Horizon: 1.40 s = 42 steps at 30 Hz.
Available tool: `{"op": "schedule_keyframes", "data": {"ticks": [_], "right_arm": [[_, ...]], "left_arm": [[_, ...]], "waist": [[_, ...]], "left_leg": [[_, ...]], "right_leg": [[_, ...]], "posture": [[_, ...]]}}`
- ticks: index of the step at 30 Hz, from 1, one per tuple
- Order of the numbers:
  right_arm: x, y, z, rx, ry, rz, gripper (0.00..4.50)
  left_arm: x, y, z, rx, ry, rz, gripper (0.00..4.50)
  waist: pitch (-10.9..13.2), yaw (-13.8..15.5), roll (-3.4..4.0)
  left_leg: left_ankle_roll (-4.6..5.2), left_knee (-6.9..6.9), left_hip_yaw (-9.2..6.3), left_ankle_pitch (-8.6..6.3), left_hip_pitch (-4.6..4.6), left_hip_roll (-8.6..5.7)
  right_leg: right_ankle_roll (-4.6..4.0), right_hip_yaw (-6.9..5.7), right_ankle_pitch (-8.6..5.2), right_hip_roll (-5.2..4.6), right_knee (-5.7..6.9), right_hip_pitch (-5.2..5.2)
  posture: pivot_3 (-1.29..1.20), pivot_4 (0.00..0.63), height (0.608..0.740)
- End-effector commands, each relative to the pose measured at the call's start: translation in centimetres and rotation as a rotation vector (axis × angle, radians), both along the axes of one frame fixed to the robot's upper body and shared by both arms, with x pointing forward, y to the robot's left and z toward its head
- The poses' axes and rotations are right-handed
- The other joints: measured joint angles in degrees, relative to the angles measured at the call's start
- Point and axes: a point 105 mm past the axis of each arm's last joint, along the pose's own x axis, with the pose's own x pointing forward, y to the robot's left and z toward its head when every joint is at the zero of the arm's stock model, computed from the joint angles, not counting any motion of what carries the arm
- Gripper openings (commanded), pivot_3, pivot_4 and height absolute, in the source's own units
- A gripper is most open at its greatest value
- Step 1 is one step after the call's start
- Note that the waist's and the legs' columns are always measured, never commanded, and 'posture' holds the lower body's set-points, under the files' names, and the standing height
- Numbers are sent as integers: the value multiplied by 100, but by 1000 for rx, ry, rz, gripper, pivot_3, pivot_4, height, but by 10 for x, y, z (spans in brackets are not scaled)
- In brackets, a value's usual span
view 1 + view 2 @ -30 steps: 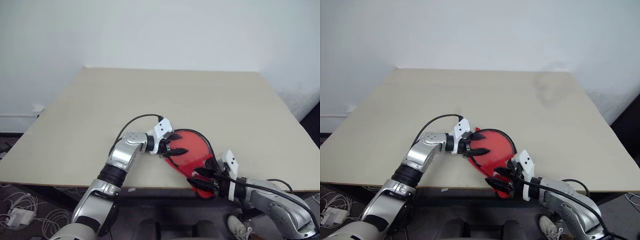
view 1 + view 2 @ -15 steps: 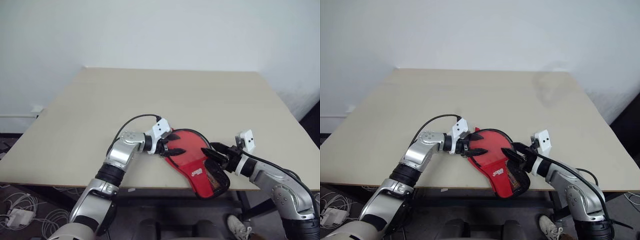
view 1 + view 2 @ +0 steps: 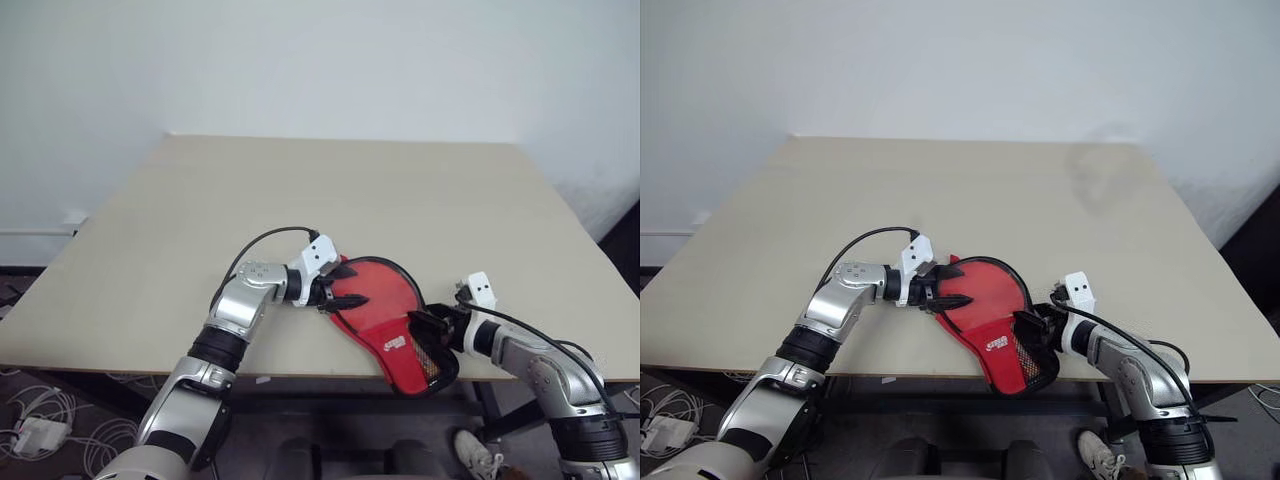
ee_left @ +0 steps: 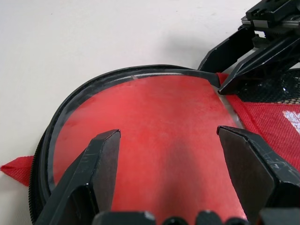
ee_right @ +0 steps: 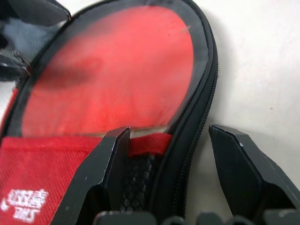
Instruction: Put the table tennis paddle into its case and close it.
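The case (image 3: 402,348) lies at the table's front edge, red with a black mesh section (image 5: 138,183), a white logo (image 3: 394,343) and a black zip edge (image 5: 197,122). Its narrow end overhangs the edge. The table tennis paddle (image 3: 378,295) is inside; its round red face shows through the clear side. My left gripper (image 3: 352,287) is open, its fingers spread just over the clear side at the case's left rim. My right gripper (image 3: 422,325) is open at the case's right rim, one finger (image 5: 110,164) over the mesh and the other on the table side, with the zip edge between them.
The beige table (image 3: 300,190) stretches far and wide behind the case, against a white wall. Its front edge (image 3: 120,368) runs right under the case. Cables and a white adapter (image 3: 35,430) lie on the floor at the left.
My right gripper has left the case's narrow end below the table edge, swung out to the right, then come in against the right rim. The left gripper stayed put.
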Motion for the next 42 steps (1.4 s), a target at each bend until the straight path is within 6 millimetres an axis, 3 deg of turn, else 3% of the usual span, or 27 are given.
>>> {"op": "schedule_keyframes", "data": {"ticks": [1, 11, 19, 22, 29, 42], "right_arm": [[13, -11, 13, 1, -38, -58, 2884], [23, -16, 5, -8, -15, -111, 2884], [20, -11, -16, 33, 145, -94, 2884], [19, -6, -12, 87, 169, -74, 2326], [8, 0, -21, 118, 279, -43, 17], [-28, 0, -20, 122, 336, 13, 17]], "left_arm": [[3, -1, 15, -26, -49, 3, 3515], [0, -5, 14, -32, -46, -1, 3515], [0, -4, 14, -38, -43, 7, 3515], [0, -2, 14, -36, -42, 11, 3515], [0, -1, 14, -32, -43, 18, 3515], [0, -2, 11, -24, -48, 16, 3515]], "waist": [[0, 3, 0], [0, 1, 1], [-3, -5, -4], [-4, -1, -4], [-5, -2, -3], [-5, 12, -2]], "left_leg": [[0, 0, 1, 0, 0, 0], [0, 0, -1, 0, 0, -1], [0, 1, 0, 0, 12, 0], [0, 1, 0, 0, 13, 1], [0, -1, 0, 0, 12, 1], [0, -6, -3, -1, 8, 0]], "right_leg": [[0, 0, 0, 0, 0, 0], [1, 0, 0, 0, 0, 1], [0, 1, 0, 0, 1, 12], [-1, 1, 1, 0, 1, 13], [0, 1, 1, 0, 1, 12], [2, -2, -2, 0, -2, 10]], "posture": [[0, 0, 740], [0, 0, 740], [0, 0, 740], [0, 0, 740], [0, 0, 740], [0, 0, 740]]}}
